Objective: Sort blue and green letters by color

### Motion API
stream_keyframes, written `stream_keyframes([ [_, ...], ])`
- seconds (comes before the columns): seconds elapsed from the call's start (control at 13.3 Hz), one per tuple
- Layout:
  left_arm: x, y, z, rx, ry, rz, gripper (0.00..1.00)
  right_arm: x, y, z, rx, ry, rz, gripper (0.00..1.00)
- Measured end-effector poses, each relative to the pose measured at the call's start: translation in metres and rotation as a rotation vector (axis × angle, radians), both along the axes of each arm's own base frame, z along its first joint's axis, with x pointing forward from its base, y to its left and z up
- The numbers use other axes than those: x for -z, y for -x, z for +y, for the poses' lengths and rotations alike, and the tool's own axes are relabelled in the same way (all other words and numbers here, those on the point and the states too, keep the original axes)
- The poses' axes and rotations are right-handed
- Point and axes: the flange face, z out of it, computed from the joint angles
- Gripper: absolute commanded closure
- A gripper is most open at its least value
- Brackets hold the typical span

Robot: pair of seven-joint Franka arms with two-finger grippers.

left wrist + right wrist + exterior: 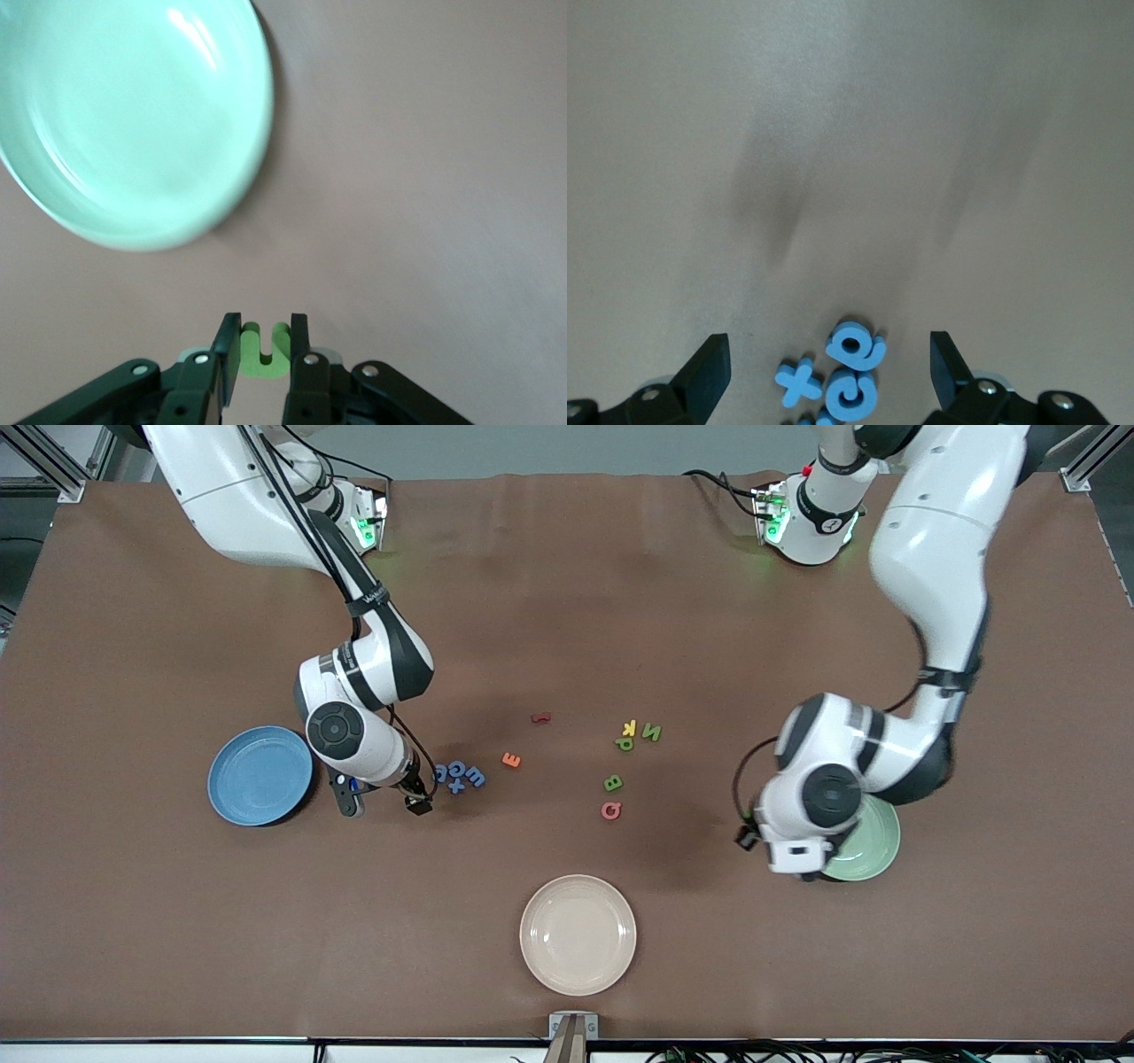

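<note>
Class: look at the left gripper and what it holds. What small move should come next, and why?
Probably carry it over the green plate and open. The left gripper is shut on a green letter, and the plate lies just beside it, with nothing in the part shown.

I log the table cover (620, 602) as matt brown cloth, faintly creased along the top of the frame. Green plate (133, 115): smooth, glossy glaze, bright highlights. Blue plate (260, 775) and cream plate (578, 934): smooth, with a softer sheen. Blue letters (855, 350): thick, matt, foam-like, rounded edges. Green letter (265, 352) between the left gripper (264, 359) fingers: same matt look. Fingers (228, 350): matt black plastic with shiny metal screws. Arm shells (930, 540): glossy white plastic.
</note>
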Motion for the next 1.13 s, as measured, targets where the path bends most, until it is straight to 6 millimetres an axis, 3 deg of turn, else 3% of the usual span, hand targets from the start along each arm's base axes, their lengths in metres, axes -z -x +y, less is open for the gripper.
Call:
stream_keyframes([
  [0.15,0.01,-0.007,0.06,0.029,0.014,0.027,0.99,0.006,0.001,0.006,0.031,-0.002,-0.009,0.01],
  [0.3,0.029,-0.01,0.103,0.049,0.034,0.033,0.92,0.01,0.003,0.009,0.033,-0.002,-0.008,0.0],
  [0.38,0.041,-0.01,0.118,0.064,0.046,0.03,0.61,0.013,0.005,0.011,0.027,0.0,-0.002,0.0],
  [0.45,0.052,-0.01,0.131,0.079,0.057,0.029,0.16,0.017,0.008,0.012,0.015,0.002,0.005,0.0],
  [0.53,0.061,-0.009,0.143,0.091,0.065,0.032,0.0,0.02,0.011,0.013,0.0,0.001,0.006,0.0],
  [0.68,0.066,-0.009,0.153,0.103,0.072,0.035,0.0,0.03,0.017,0.012,-0.035,-0.01,-0.017,0.0],
  [0.83,0.058,-0.008,0.137,0.124,0.078,0.041,0.0,0.043,0.027,0.008,-0.044,-0.013,-0.025,0.06],
  [0.9,0.049,-0.005,0.119,0.146,0.077,0.052,0.0,0.048,0.032,0.006,-0.044,-0.011,-0.02,0.12],
  [1.06,0.025,0.006,0.059,0.148,0.058,0.064,0.01,0.052,0.036,0.006,-0.046,-0.01,-0.018,0.22],
  [1.13,0.017,0.017,0.016,0.134,0.044,0.064,0.01,0.05,0.035,0.006,-0.046,-0.013,-0.024,0.22],
])
